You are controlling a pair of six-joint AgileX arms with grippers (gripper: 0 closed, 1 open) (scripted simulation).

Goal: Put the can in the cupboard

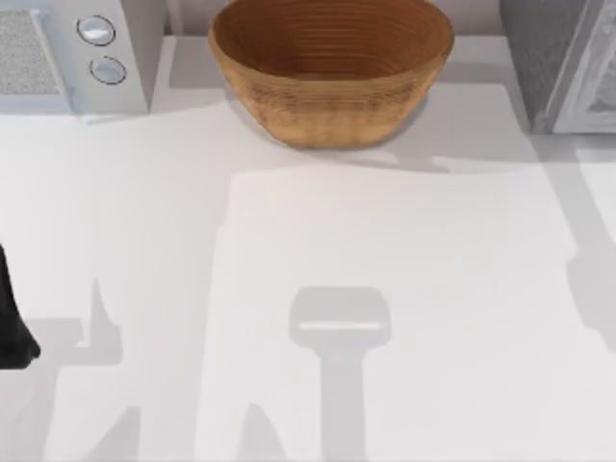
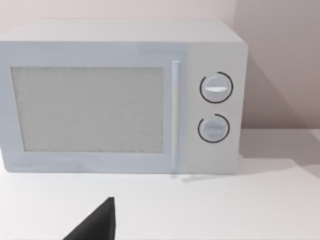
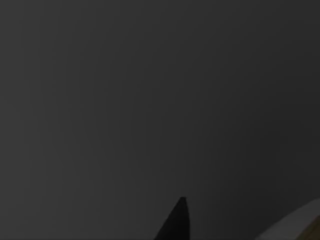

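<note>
The can is out of view. The cupboard (image 1: 563, 63) is the grey box at the table's back right corner, with a pale panel on its right side. A black part of my left arm (image 1: 13, 322) sits at the table's left edge. In the left wrist view a black tip of my left gripper (image 2: 95, 225) points over the white tabletop toward the microwave. The right wrist view is dark.
A white microwave (image 1: 67, 48) (image 2: 120, 97) with two round knobs stands at the back left, its door closed. A brown woven basket (image 1: 330, 67) stands at the back middle. The white tabletop (image 1: 318, 269) carries grey shadows of the arms.
</note>
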